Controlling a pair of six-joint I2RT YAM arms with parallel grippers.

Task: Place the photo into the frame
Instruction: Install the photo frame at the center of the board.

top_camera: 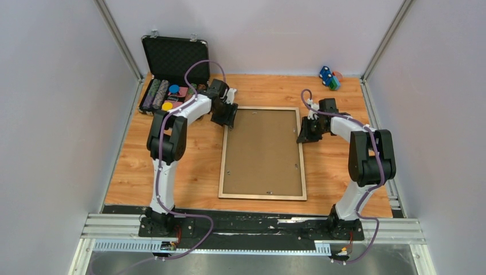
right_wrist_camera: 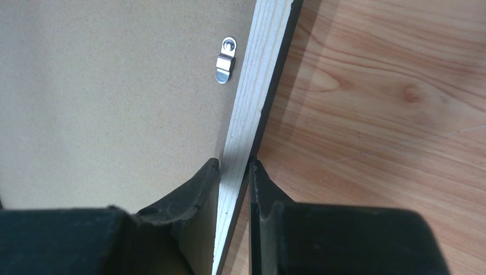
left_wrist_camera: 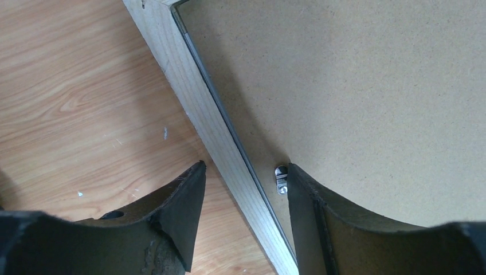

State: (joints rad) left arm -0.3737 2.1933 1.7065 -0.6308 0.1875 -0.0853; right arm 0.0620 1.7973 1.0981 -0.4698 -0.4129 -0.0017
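Observation:
The frame (top_camera: 222, 166) lies flat mid-table with its pale wood rails up and a brown backing board (top_camera: 262, 152) filling it. The photo is hidden. My left gripper (top_camera: 228, 117) is at the frame's far left corner. In the left wrist view it (left_wrist_camera: 245, 166) stands open astride the rail (left_wrist_camera: 195, 97), one finger over the table, the other over the board by a metal clip (left_wrist_camera: 281, 179). My right gripper (top_camera: 302, 136) is on the right rail's upper part. In the right wrist view it (right_wrist_camera: 235, 161) is shut on that rail (right_wrist_camera: 252, 97), below another clip (right_wrist_camera: 225, 67).
An open black chip case (top_camera: 172, 63) with coloured chips (top_camera: 163, 94) stands at the back left, close behind the left arm. A small toy car (top_camera: 329, 77) sits at the back right. Grey walls close in both sides.

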